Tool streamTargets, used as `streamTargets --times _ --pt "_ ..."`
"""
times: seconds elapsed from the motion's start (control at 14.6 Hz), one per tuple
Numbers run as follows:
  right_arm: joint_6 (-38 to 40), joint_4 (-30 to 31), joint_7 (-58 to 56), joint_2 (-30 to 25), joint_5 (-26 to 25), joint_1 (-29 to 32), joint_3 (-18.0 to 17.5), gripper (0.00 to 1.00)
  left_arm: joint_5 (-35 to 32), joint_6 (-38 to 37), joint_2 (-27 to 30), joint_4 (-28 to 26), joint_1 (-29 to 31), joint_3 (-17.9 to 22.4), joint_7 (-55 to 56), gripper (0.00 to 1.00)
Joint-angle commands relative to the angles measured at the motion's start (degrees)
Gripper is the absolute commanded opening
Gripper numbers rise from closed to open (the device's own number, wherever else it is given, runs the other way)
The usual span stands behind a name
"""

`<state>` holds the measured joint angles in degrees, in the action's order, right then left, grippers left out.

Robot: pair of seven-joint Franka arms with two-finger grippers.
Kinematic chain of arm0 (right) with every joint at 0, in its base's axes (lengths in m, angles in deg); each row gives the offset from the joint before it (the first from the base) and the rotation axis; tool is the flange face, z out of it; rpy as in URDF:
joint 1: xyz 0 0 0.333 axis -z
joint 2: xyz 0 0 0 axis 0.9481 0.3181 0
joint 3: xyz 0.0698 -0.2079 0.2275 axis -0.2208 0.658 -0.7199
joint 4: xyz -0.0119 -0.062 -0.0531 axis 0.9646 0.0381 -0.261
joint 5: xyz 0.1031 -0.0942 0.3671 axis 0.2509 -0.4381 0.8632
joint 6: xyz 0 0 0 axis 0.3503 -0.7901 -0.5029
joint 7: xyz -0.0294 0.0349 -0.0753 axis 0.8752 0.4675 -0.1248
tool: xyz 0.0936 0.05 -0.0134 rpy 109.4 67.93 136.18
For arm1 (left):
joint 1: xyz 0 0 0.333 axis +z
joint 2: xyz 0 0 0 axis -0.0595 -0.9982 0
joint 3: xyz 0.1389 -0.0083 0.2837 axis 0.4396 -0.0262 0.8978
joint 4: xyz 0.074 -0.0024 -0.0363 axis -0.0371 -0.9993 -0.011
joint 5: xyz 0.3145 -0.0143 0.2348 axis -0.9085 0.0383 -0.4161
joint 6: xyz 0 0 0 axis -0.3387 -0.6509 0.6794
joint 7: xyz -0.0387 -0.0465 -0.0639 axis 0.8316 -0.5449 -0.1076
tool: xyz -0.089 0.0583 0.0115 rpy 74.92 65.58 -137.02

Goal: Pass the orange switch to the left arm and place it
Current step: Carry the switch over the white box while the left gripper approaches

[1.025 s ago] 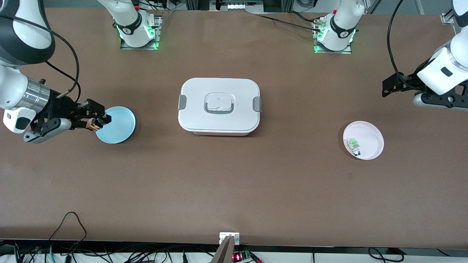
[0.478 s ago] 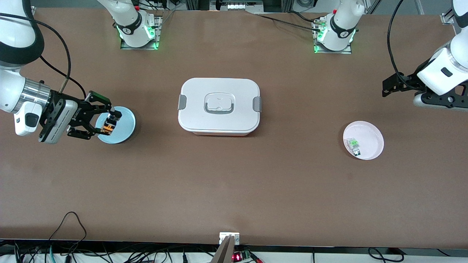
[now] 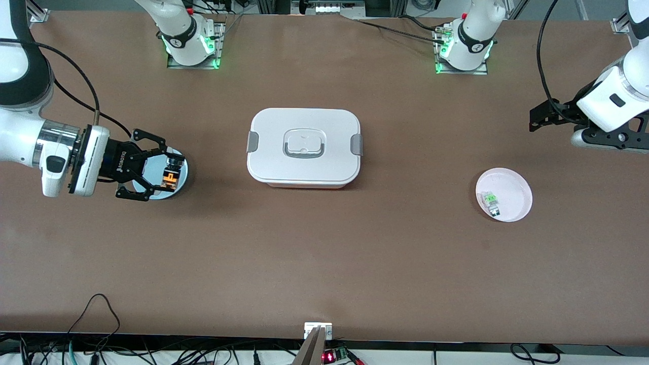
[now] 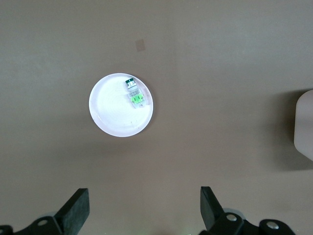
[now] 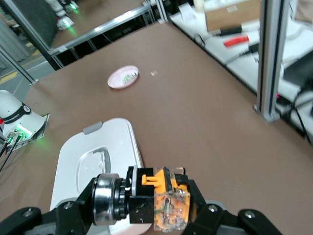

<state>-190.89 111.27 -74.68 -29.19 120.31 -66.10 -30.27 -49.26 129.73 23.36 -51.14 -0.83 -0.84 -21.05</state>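
the switch is held in the right end effector, fingers closed on it, up in the air over the blue plate at the right arm's end of the surface. in the right wrist view the switch is seen lying crosswise betw. the fingertips, long axis across the grip: black cylinder at one end, orange/clear block at the other, each end against a fingertip.

the left end effector hangs over the surface at the left arm's end, above the pink plate; fingers are spread wide, nothing betw. them. that arm is waiting. the pink plate carries a small green-and-clear part, not the task's thing.

key relation: the box sits mid-surface, directly on the line from the switch to the left end effector. the two end effectors are well apart, so a handover is judged to need a meeting point either above the box lid or round it on the side nearer the front cam. since the switch is gripped by its two ends, the free middle is prob. what the left fingers would be closed on, approach across the long axis.
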Motion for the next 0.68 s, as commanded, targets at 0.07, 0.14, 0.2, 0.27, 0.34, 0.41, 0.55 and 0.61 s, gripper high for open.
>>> streamTargets --times 0.07,0.14,0.2,0.27,0.34,0.41,0.55,0.61 --pt "1.01 0.76 -8.51 -0.18 6.73 -0.86 -0.43 0.35 0.31 -1.67 -0.75 1.83 0.02 0.11 -0.49 1.00" --pt "0.67 0.76 -8.87 -0.09 8.22 -1.47 -1.39 0.35 0.31 -2.19 -0.75 1.75 0.02 0.11 -0.58 1.00" --pt "0.49 0.85 -9.22 -0.09 9.98 -1.66 -2.18 0.35 0.31 -2.89 -0.75 1.83 0.02 0.11 -0.58 1.00" --pt "-0.47 0.85 -9.92 0.35 11.56 -2.27 -2.62 0.35 0.31 -3.07 -0.84 1.83 0.02 0.11 -0.58 1.00" --pt "-1.09 1.02 -11.06 0.61 12.88 -2.97 -2.63 0.35 0.31 -3.51 -0.84 1.75 0.02 0.11 -0.58 1.00" --pt "-1.53 1.72 -12.29 0.96 14.29 -3.32 -2.63 0.35 0.31 -4.30 -0.84 1.75 0.02 0.11 -0.58 1.00" --pt "-2.58 2.26 -17.11 1.58 17.54 -4.46 -2.63 0.35 1.00 -5.44 -0.84 1.66 -0.06 0.03 -0.58 1.00" --pt "-2.59 2.43 -18.88 2.19 18.60 -5.17 -2.63 0.35 1.71 -6.14 -0.84 1.66 -0.06 0.11 -0.58 1.00"
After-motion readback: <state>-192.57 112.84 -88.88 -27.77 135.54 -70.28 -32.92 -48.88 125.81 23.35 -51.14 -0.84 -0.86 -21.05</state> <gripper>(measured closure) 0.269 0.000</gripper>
